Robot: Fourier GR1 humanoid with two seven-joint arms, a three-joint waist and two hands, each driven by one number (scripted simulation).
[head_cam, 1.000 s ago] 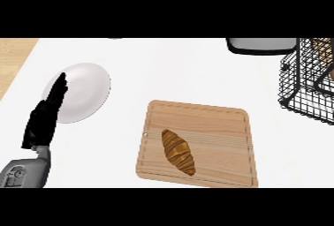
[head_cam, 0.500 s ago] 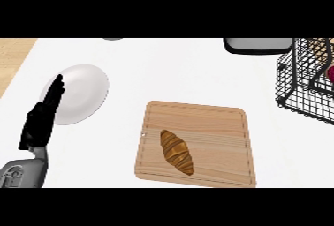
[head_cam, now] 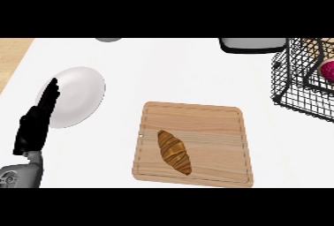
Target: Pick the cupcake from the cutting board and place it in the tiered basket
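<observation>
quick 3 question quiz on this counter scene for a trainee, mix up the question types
1. True or false: the pastry lies on the cutting board.
2. Multiple choice: where does the left hand show? A) over the basket B) at the left, partly over the white plate C) on the cutting board
3. Fill in: the pink thing sits inside the wire ____.

Key
1. True; it is a brown croissant-like pastry lying lengthwise on the board.
2. B; its fingers are straight and it holds nothing.
3. basket; it stands at the right edge, apart from the board.
</observation>
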